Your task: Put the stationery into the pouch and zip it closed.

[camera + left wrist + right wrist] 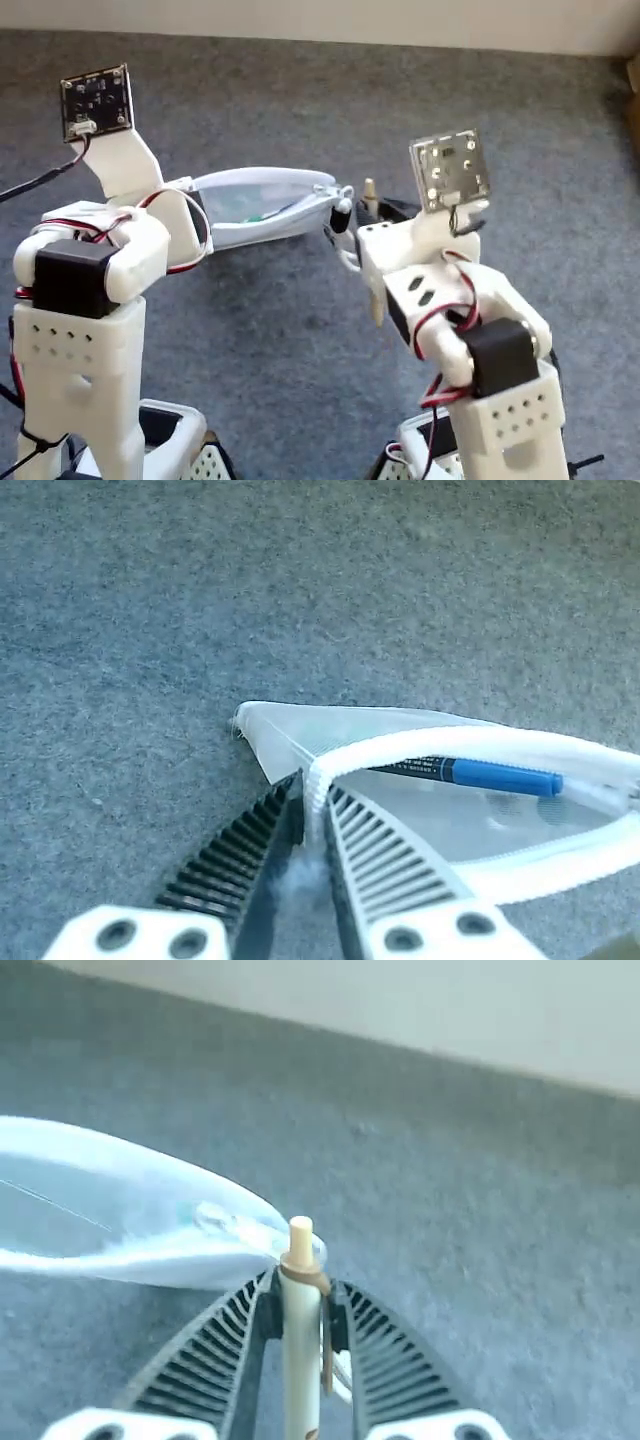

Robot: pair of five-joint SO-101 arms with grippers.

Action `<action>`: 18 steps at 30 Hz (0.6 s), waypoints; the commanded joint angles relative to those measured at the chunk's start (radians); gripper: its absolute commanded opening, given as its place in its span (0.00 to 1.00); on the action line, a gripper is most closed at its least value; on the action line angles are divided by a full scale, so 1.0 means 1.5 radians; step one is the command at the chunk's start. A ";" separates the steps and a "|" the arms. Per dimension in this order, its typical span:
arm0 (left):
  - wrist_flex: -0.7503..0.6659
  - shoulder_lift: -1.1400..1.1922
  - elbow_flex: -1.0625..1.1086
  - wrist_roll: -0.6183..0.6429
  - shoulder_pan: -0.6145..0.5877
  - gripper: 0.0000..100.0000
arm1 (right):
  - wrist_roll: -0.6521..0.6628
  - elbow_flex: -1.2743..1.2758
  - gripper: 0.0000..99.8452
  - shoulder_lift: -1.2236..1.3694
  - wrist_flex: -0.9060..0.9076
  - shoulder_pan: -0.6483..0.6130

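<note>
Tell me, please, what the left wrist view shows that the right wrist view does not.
Left wrist view: the left gripper clamps the zip edge of the pouch at one end, and a blue pen lies inside it. Right wrist view: the right gripper holds a cream pen, its end close to the pouch. Both: the translucent pouch and the grey carpet.
</note>
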 commanded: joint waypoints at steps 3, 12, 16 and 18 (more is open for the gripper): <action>-0.011 -0.007 0.003 0.006 0.012 0.01 | -0.008 -0.012 0.00 -0.041 -0.100 -0.082; -0.013 -0.007 0.016 0.005 0.012 0.01 | -0.008 -0.012 0.00 -0.062 -0.311 -0.162; -0.011 -0.007 0.016 0.005 0.012 0.01 | -0.008 -0.011 0.00 -0.059 -0.380 -0.183; -0.011 -0.007 0.016 0.005 0.012 0.01 | -0.008 -0.007 0.00 -0.058 -0.419 -0.187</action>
